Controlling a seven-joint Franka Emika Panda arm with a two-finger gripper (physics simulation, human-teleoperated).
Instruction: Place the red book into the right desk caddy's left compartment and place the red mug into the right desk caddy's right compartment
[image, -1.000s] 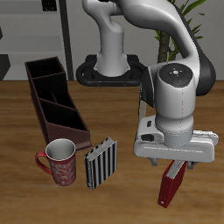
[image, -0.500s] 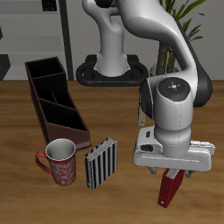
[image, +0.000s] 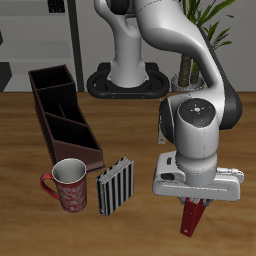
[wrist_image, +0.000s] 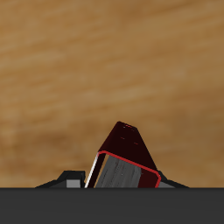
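The red book (image: 190, 219) stands upright near the table's front edge, its top between the fingers of my gripper (image: 195, 203). The wrist view shows the red book (wrist_image: 127, 162) close up, with a grey fingertip on each side; my gripper (wrist_image: 122, 182) has closed on it. The red mug (image: 70, 183) sits upright well off to the side, handle outward. Just behind it lies the right desk caddy (image: 48, 118), a long maroon box. Its middle section (image: 60, 106) is split into two small compartments.
A black-and-white striped book (image: 115, 186) stands between the mug and the red book. The robot base (image: 125, 75) and a potted plant (image: 205, 30) are at the back. A shelf unit (image: 40, 30) stands behind the table.
The gripper has come down over the red book, so less of the book shows below the hand. The mug, the caddy and the striped book have not moved.
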